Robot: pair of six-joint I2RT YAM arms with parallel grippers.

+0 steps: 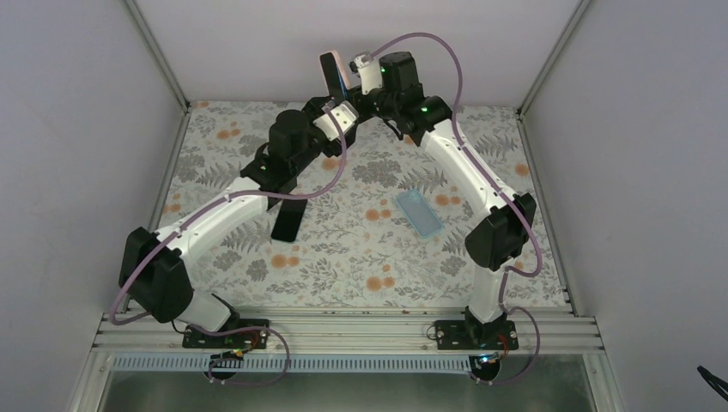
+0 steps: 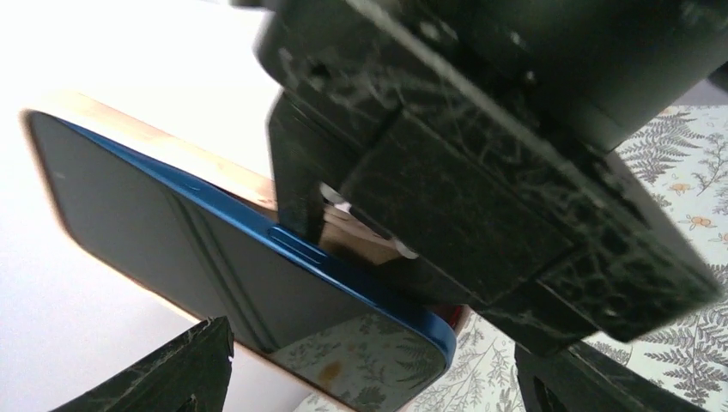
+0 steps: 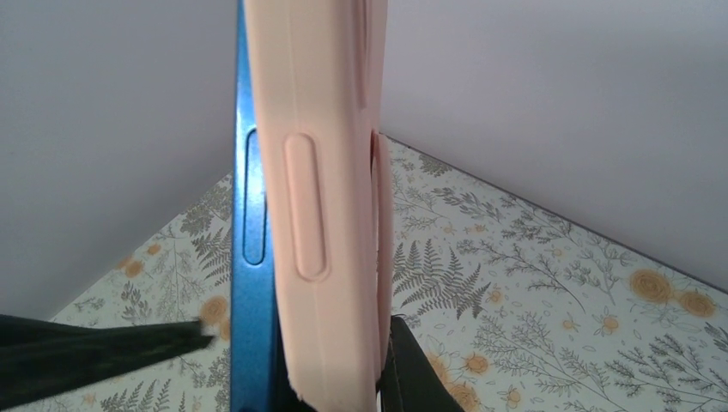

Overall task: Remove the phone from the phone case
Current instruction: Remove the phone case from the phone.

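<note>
The phone (image 2: 215,249) is held in the air at 12 o'clock over the counter (image 1: 343,266), standing roughly on end, with its blue frame already proud of the peach phone case (image 3: 318,215) along one long side. The right hand (image 3: 300,343) is clamped on the case alone, one finger between it and the phone and the other behind the case. The left hand (image 2: 373,356) has its fingers spread either side of the phone's lower corner, and I see no clear contact there. The phone should behave as a stiff, smooth, fairly heavy slab with a glass face that would not survive a fall well. The case looks soft and rubbery, likely to flex and cling, so peeling its lip back at a corner while gripping the phone by its metal edges seems the safer hold. On the counter, a pale blue slab (image 1: 418,213) lies just to 3 o'clock of centre, and a black slab (image 1: 286,221) lies at 9 o'clock under the left forearm. Neither is close to the work. The real crowding is the two hands, near each other around one narrow object.
</note>
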